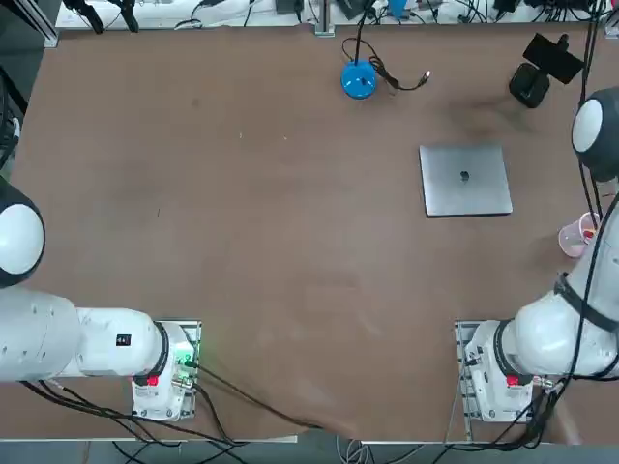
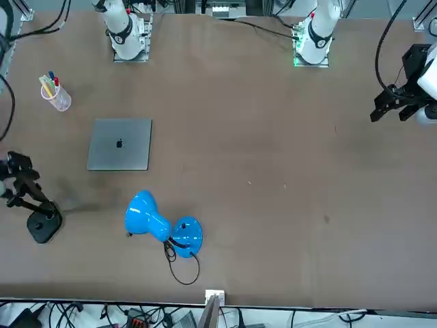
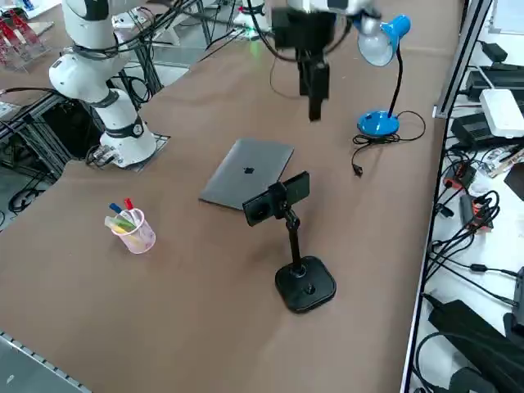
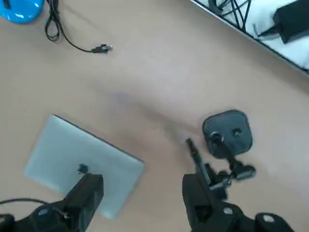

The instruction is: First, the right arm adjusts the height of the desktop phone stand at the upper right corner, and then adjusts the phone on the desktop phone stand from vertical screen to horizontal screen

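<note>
Fingers (image 4: pixel 91 193) open above laptop (image 4: pixel 82 162), phone stand (image 4: pixel 228 135) nearby, seemingly unobstructed.

The black desktop phone stand (image 3: pixel 304 283) stands upright just beyond the closed grey laptop (image 3: pixel 248 173). Its thin pole carries the black phone (image 3: pixel 277 197), tilted, clamped at the top.

No readable text or numbers are seen; only a dark centre logo is made out on the grey slab (image 1: pixel 465 180).
</note>
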Controlling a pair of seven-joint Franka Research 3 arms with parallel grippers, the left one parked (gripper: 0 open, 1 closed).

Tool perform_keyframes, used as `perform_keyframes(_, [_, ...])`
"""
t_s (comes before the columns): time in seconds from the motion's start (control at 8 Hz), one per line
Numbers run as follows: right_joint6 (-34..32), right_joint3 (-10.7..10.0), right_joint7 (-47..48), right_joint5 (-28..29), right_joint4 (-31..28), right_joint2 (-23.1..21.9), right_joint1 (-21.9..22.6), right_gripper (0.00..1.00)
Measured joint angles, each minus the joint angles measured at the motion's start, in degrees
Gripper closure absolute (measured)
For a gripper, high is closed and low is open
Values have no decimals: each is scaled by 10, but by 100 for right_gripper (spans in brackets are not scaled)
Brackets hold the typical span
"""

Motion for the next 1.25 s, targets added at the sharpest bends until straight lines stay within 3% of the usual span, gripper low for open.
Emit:
perform_keyframes(0.38, [-7,1,106,-2,-108,-104,26,0])
perform_keyframes(0.88, [32,9,219,-42,-338,-294,72,0])
perform_keyframes(1.25, [37,16,232,-44,-415,-373,78,0])
